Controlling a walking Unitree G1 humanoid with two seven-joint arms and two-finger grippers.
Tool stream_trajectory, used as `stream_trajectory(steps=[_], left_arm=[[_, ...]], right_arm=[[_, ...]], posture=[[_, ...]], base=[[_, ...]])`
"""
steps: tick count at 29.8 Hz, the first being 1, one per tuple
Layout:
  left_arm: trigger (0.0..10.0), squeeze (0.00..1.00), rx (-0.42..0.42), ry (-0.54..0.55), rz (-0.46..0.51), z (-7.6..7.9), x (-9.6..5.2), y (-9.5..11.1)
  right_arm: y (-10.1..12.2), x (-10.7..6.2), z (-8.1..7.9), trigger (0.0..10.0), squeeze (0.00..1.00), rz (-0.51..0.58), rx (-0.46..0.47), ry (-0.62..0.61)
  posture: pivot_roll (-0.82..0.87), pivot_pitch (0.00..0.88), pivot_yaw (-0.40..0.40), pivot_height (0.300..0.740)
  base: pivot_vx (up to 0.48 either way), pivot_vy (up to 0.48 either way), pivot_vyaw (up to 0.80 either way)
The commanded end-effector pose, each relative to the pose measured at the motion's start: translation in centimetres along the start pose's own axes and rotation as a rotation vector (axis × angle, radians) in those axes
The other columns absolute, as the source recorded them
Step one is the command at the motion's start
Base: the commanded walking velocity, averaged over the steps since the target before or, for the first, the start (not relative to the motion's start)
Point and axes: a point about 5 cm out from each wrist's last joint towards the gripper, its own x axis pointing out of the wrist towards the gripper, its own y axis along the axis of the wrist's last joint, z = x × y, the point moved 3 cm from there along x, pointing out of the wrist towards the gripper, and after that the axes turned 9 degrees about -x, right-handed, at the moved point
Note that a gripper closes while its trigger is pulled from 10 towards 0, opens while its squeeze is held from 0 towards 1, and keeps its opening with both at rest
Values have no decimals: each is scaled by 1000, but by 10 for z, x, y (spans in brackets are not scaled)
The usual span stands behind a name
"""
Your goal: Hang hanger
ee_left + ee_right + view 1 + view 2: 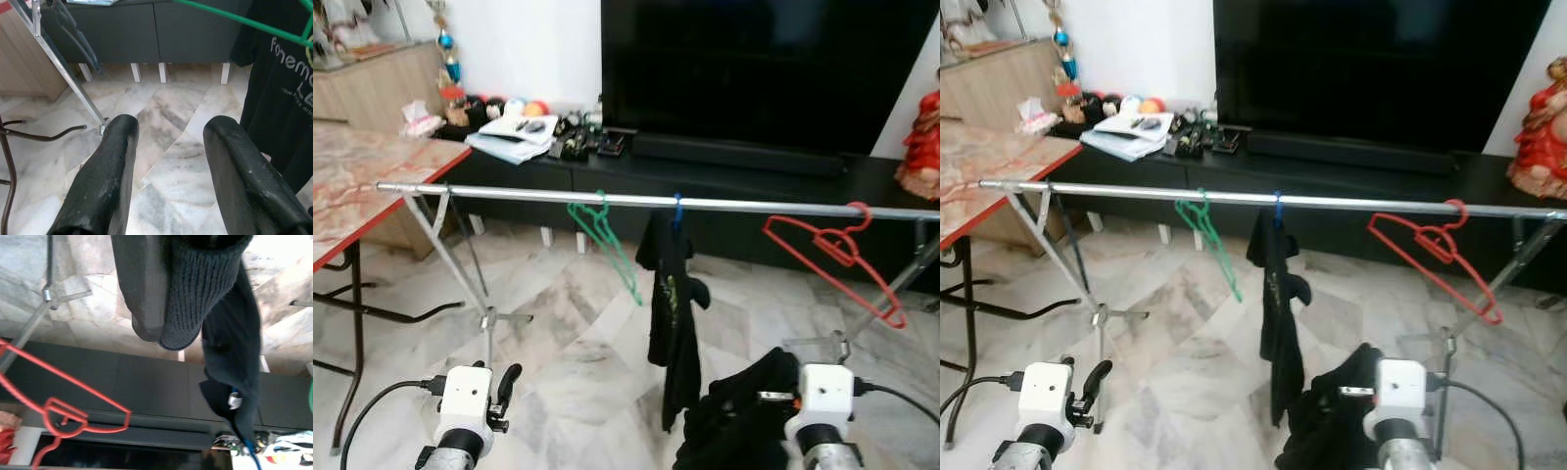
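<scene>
Right gripper, bottom right of the frame, is clamped on a black knit garment for hanging. Left gripper gapes empty. The blue hanger sits mid-rail, holding a black T-shirt.

Even indoor daylight, sharp views (right wrist slightly soft).

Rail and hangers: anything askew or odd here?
Yes. The red hanger hangs tilted on the rail, one arm dropping low. The green hanger also slants. The black shirt hangs straight.
</scene>
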Motion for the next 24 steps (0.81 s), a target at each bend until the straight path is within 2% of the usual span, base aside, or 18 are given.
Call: stream_trajectory(steps=[1,6,10,14,24], left_arm=[[10000,0,4,27,-10,-7,-3,-2],[10000,0,11,29,-29,-8,-1,-4],[10000,0,37,29,-32,-14,-2,-3],[10000,0,28,52,-27,-21,-3,-2],[10000,0,7,21,-23,-11,3,2]], right_arm=[[6,3,-7,10000,0,28,10,24],[4,4,-5,10000,0,21,9,22],[1,5,-2,10000,0,11,3,24],[-3,6,-1,10000,0,-3,-4,24],[-10,7,-1,10000,0,-20,-8,26]], posture=[[51,0,-5,740],[50,0,-7,740],[54,0,-7,740],[54,0,-6,740],[39,0,1,740]], base=[[0,-412,0],[0,0,0],[0,0,0],[0,0,0],[0,0,0]])
